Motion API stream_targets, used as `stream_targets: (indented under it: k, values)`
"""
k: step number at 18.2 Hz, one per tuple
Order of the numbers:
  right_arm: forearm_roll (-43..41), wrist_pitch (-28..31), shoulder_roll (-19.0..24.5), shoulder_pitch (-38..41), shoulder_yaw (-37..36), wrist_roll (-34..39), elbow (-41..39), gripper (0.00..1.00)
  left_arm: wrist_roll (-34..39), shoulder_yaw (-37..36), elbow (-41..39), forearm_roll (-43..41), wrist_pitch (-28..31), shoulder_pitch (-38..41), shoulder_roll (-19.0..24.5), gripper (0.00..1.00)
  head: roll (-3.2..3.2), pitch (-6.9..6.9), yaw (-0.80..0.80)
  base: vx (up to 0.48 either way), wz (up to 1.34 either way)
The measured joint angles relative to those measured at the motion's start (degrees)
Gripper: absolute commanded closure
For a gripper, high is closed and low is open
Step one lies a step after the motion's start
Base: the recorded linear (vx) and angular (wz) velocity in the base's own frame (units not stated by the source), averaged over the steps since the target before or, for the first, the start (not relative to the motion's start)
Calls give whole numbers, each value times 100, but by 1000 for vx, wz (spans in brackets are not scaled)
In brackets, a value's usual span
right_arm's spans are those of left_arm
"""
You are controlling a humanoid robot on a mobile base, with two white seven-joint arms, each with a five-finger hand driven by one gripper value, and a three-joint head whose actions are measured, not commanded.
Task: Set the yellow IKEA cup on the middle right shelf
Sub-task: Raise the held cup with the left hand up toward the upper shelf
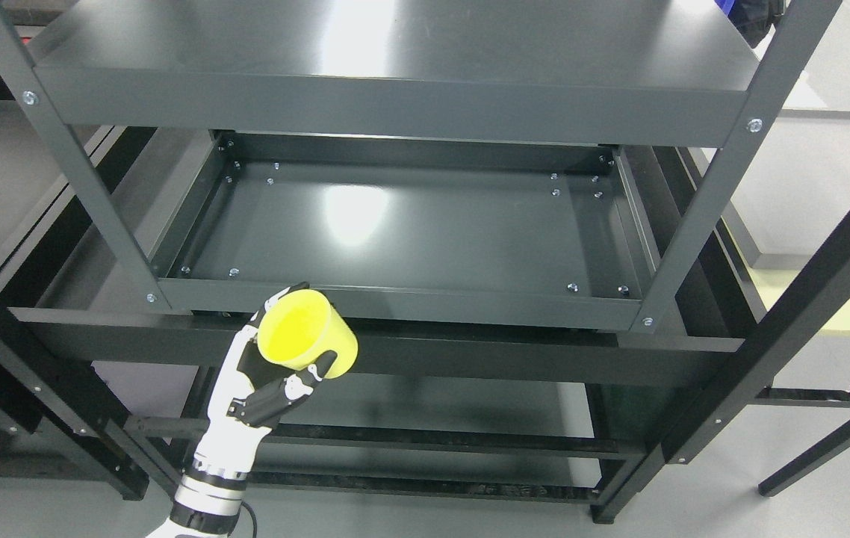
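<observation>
Because the left hand [275,373] comes up from the near lower left with its fingers wrapped around the yellow cup [308,329], the cup hangs in the air just in front of the near front rail [395,299] of the middle shelf [425,224], toward that rail's left end. One finger curls over the cup's far rim and others press its lower wall, so the grip is closed on the body, not the lip. Held this way the cup lies tilted, its open mouth facing up and toward the camera. Its target, the right part of the dark shelf, is well apart to the right and farther in. Judging from this, the carry is only partly done: the cup probably must rise over the rail and turn upright before being set down. No right hand shows.
</observation>
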Motion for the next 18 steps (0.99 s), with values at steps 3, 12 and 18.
stream_targets:
  k: [3,12,18]
  values:
    - [0,0,0,0,0,0,0,1,0,-494,-22,-37,-529,-270,269,96,0,0,0,69,-32]
    - [0,0,0,2,0,0,0,1,-9,-2359,-168,-71,-966,-1598,925,96,0,-1,0,13,4]
    - [0,0,0,2,0,0,0,1,19,-2971,-211,63,-978,-2695,902,98,0,-1,0,0,0]
